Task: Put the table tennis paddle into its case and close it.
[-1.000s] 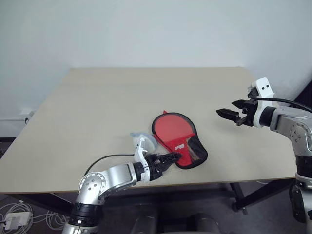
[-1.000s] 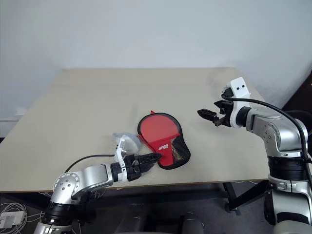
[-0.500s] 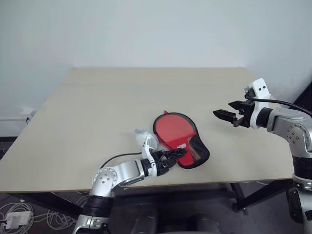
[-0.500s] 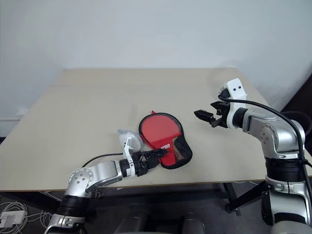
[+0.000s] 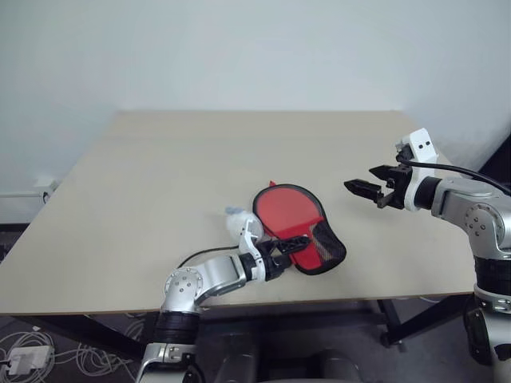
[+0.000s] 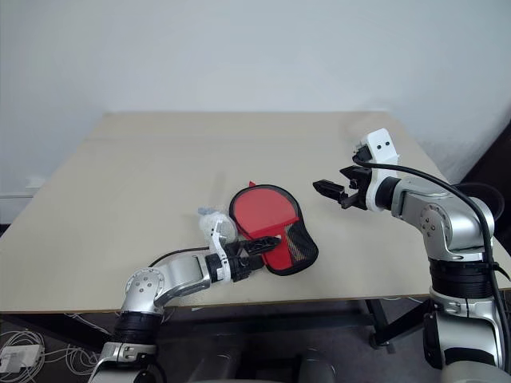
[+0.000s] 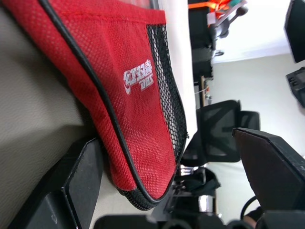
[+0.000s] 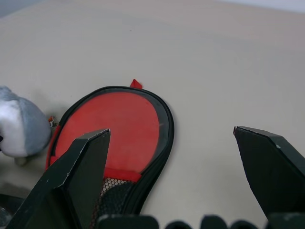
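Observation:
The red case (image 5: 291, 217) lies flat on the table near its front edge, with its black mesh panel (image 5: 326, 243) at the near end. Its round part (image 8: 114, 126) is smooth red inside black edging. I cannot tell whether that is the paddle's face, and no handle shows. My left gripper (image 5: 289, 246) is open low at the case's near end. The logo end of the case (image 7: 138, 109) sits between its fingers, and one finger (image 7: 71, 191) is close against the edge. My right gripper (image 5: 357, 188) is open and empty, hovering above the table to the right of the case.
A small grey-blue rounded object (image 5: 238, 223) sits just left of the case, beside my left wrist. The table's front edge (image 5: 80, 297) runs close below the case. Bare tabletop (image 5: 239, 152) stretches behind, up to a white wall.
My left arm has swung in to the right, bringing its open gripper from just short of the case up around its near end. The right gripper has moved slightly to the left.

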